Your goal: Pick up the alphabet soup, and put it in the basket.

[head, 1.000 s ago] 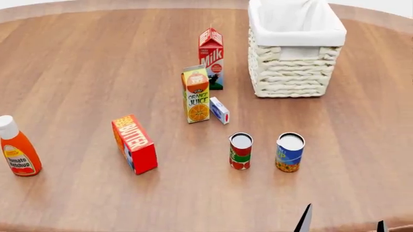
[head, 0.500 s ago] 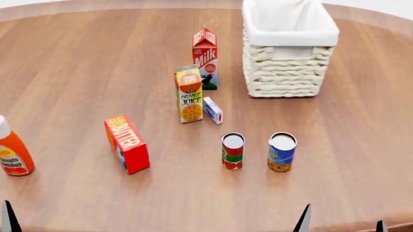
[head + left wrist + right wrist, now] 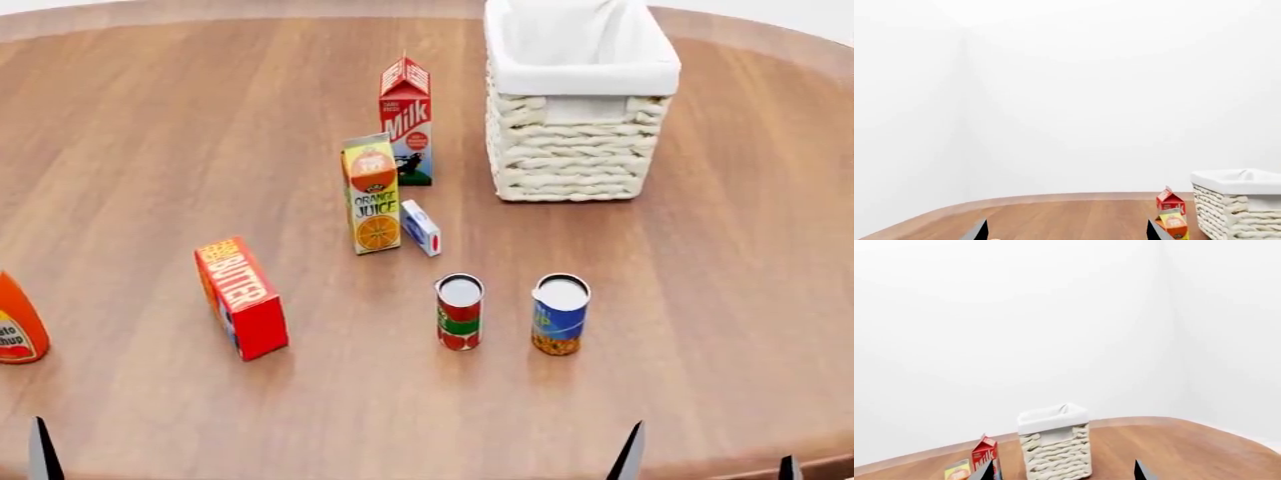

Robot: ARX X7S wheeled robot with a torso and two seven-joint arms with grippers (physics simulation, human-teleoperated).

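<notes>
The alphabet soup (image 3: 561,315), a blue and yellow can, stands upright at the table's middle front, right of a red and green can (image 3: 459,312). The cream wicker basket (image 3: 581,150) with its white lining stands at the back right; it also shows in the left wrist view as the basket (image 3: 1237,210) and in the right wrist view as the basket (image 3: 1054,452). My right gripper (image 3: 707,466) is open at the front edge, below and right of the soup. My left gripper (image 3: 1067,232) is open and holds nothing; one fingertip (image 3: 43,455) shows at the front left.
A milk carton (image 3: 406,120), an orange juice carton (image 3: 372,195) and a small white box (image 3: 420,228) stand left of the basket. A red butter box (image 3: 240,298) and a ketchup bottle (image 3: 16,325) are at the left. The round wooden table's rim (image 3: 747,462) runs along the front.
Everything on the table has slid leftward in the head view as the view shifted. The ketchup bottle is now cut by the left edge, and a left fingertip has come into sight.
</notes>
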